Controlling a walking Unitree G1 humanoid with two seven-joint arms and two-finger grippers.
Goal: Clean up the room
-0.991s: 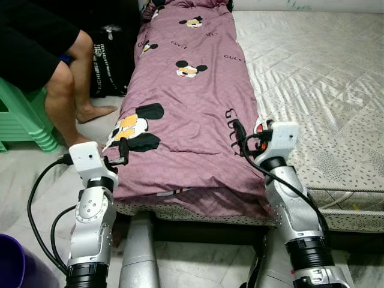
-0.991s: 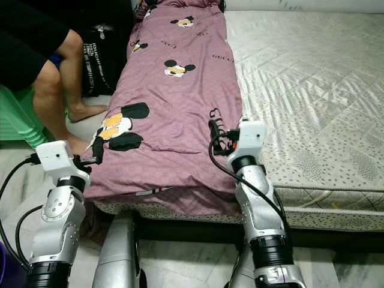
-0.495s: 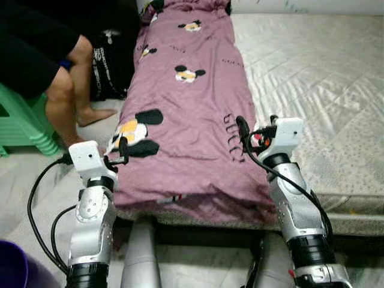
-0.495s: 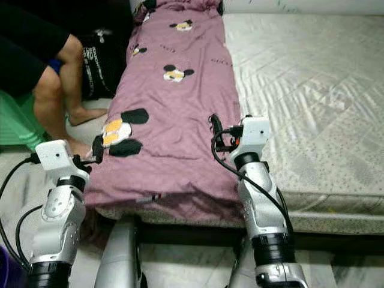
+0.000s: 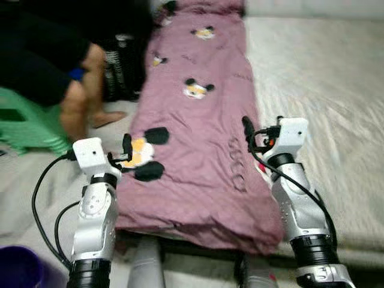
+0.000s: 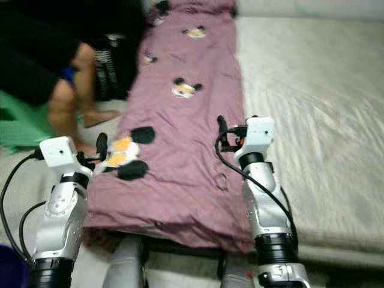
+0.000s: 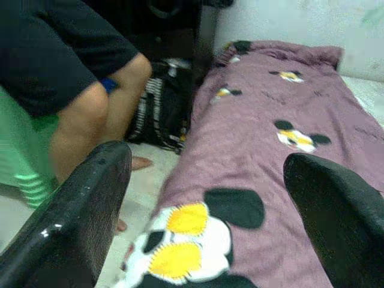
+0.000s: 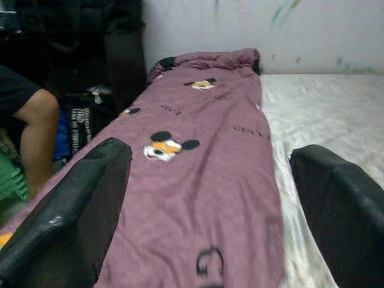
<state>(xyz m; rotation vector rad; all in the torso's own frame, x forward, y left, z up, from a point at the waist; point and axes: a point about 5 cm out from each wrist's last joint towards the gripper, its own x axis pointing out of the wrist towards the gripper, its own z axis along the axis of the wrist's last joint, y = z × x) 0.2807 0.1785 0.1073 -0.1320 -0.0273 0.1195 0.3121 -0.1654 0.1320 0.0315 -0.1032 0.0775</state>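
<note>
Head views, blurred throughout. At far left a seated person's bare leg (image 5: 75,108) shows beside a green plastic stool (image 5: 27,123), the upper body cut off by the frame edge; a dark striped bag (image 5: 123,69) stands on the floor between the leg and the bed, its print too smeared to read. A dark purple bin (image 5: 18,270) is clipped by the lower left corner. The left pincer (image 5: 127,146) is raised at the near left edge of the mauve mouse-print quilt (image 5: 198,150), which lies folded lengthwise along the left side of the bed, its near end drooping over the foot of the mattress (image 5: 324,102). The right pincer (image 5: 246,127) is raised over the quilt's right edge, near where it meets the bare mattress. From the head views only one finger of each pincer can be made out. The wrist views supply the rest: in the left wrist view the fingers (image 7: 78,216) stand wide apart and hold nothing, with a yellow-and-black mouse motif (image 7: 192,240) between them; in the right wrist view the fingers (image 8: 72,204) are likewise spread wide and empty above the quilt, with the pale wall (image 8: 252,33) visible beyond the far end of the bed.
</note>
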